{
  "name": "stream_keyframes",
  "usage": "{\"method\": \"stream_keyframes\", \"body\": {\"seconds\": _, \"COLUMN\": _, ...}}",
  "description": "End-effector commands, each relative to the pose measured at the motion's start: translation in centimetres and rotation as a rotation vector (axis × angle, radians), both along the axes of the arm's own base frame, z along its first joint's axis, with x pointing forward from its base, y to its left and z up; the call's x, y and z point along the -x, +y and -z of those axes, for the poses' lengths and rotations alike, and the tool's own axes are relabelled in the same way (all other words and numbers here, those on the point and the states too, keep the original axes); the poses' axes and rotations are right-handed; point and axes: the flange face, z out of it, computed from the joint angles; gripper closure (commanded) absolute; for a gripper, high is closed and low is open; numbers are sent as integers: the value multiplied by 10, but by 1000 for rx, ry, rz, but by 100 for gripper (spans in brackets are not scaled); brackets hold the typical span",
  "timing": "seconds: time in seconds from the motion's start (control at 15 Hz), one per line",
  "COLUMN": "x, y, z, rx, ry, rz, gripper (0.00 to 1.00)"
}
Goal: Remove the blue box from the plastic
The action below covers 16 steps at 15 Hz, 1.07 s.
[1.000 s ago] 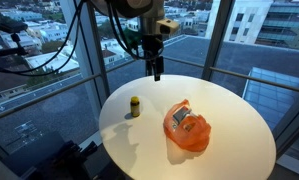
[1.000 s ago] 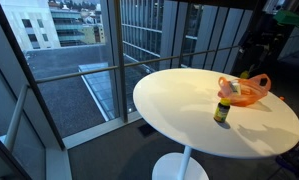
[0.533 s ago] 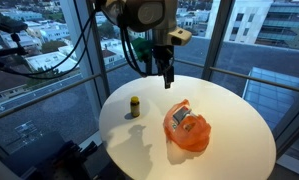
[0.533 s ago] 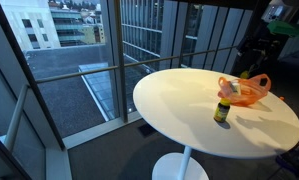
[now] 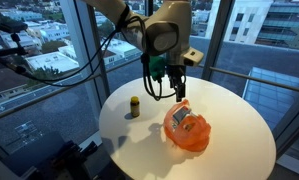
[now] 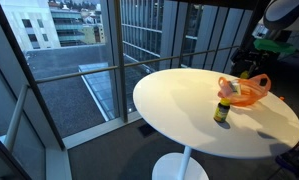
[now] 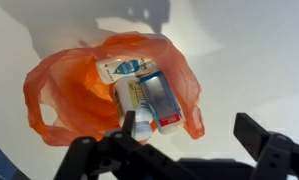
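An orange plastic bag [image 5: 186, 130] lies on the round white table [image 5: 234, 150]; it also shows in the other exterior view [image 6: 245, 91]. In the wrist view the bag [image 7: 64, 85] lies open with a blue box [image 7: 162, 98] with a red end, a white bottle [image 7: 134, 98] and a white-and-blue packet [image 7: 127, 68] inside. My gripper [image 5: 179, 92] hangs above the bag's edge. In the wrist view the gripper [image 7: 189, 128] is open and empty, with one finger over the white bottle's capped end and the other over bare table.
A small bottle with a yellow cap [image 5: 135, 106] stands on the table apart from the bag, also seen in an exterior view [image 6: 223, 109]. Glass walls and railings surround the table. The table edge [image 6: 149, 110] drops off all round.
My gripper has moved a little way over the table and down to above the orange bag. The bag and the bottle have not moved.
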Motion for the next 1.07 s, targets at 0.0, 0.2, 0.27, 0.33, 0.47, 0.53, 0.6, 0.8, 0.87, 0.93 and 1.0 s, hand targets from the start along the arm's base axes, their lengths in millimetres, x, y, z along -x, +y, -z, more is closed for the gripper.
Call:
{"method": "stream_keyframes", "body": {"seconds": 0.0, "x": -22, "y": -18, "z": 13, "rx": 30, "ry": -5, "rz": 14, "gripper": 0}}
{"method": "stream_keyframes", "body": {"seconds": 0.2, "x": -31, "y": -29, "z": 24, "rx": 49, "ry": -3, "rz": 24, "gripper": 0}}
{"method": "stream_keyframes", "body": {"seconds": 0.27, "x": -33, "y": -30, "z": 23, "rx": 51, "ry": -3, "rz": 31, "gripper": 0}}
{"method": "stream_keyframes", "body": {"seconds": 0.33, "x": -23, "y": -24, "z": 26, "rx": 29, "ry": 6, "rz": 24, "gripper": 0}}
{"method": "stream_keyframes", "body": {"seconds": 0.47, "x": -24, "y": -26, "z": 30, "rx": 30, "ry": 12, "rz": 25, "gripper": 0}}
{"method": "stream_keyframes", "body": {"seconds": 0.53, "x": -23, "y": -25, "z": 31, "rx": 30, "ry": 13, "rz": 24, "gripper": 0}}
{"method": "stream_keyframes", "body": {"seconds": 0.6, "x": -23, "y": -23, "z": 33, "rx": 46, "ry": 8, "rz": 15, "gripper": 0}}
{"method": "stream_keyframes", "body": {"seconds": 0.8, "x": -23, "y": -25, "z": 46, "rx": 62, "ry": 22, "rz": 16, "gripper": 0}}
{"method": "stream_keyframes", "body": {"seconds": 0.87, "x": -23, "y": -27, "z": 50, "rx": 66, "ry": 23, "rz": 16, "gripper": 0}}
{"method": "stream_keyframes", "body": {"seconds": 0.93, "x": -24, "y": -29, "z": 54, "rx": 71, "ry": 24, "rz": 17, "gripper": 0}}
{"method": "stream_keyframes", "body": {"seconds": 1.0, "x": -24, "y": -31, "z": 57, "rx": 73, "ry": 25, "rz": 19, "gripper": 0}}
